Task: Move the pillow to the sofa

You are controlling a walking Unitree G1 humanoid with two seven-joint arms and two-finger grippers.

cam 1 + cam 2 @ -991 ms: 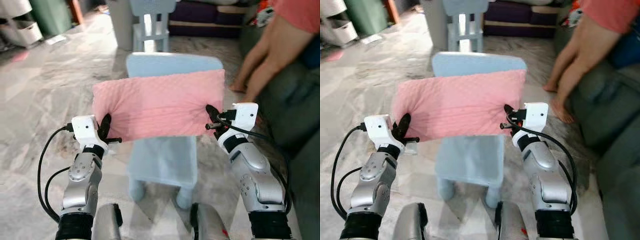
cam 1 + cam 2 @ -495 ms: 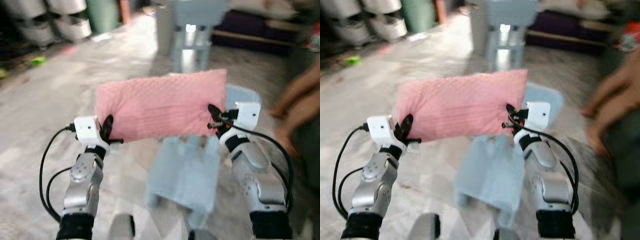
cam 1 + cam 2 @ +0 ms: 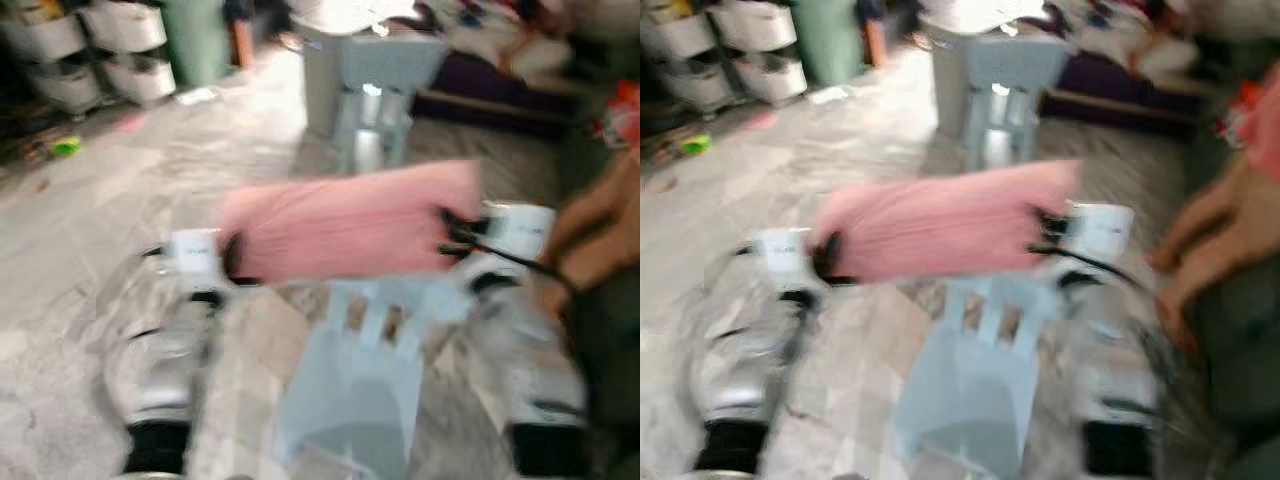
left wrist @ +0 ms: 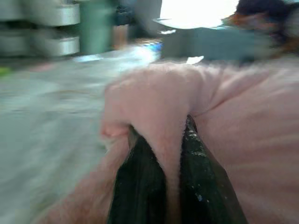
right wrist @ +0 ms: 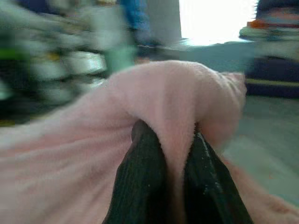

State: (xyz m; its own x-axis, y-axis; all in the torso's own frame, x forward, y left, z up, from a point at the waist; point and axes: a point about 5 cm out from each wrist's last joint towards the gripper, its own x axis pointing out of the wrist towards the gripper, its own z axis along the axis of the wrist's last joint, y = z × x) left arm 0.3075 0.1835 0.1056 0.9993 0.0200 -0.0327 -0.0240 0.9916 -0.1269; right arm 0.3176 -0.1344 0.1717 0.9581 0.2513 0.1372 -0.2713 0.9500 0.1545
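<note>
Marble floor point(image 3: 110, 190) and a blue chair point(image 3: 360, 390) lie below you, blurred. Your pillow point(image 3: 345, 220) hangs in the air above the chair, long axis running left to right. Left gripper point(image 4: 170, 177) and right gripper point(image 5: 175, 172) each pinch an end fold. It looks soft and light, so hold by the ends.

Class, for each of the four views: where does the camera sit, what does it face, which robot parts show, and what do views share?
Left eye: head, down at pillow, both arms.
Right eye: head, same scene, chair below.
Left wrist: wrist, left gripper pinching pillow.
Right wrist: wrist, right gripper pinching pillow.
All share the pillow.
</note>
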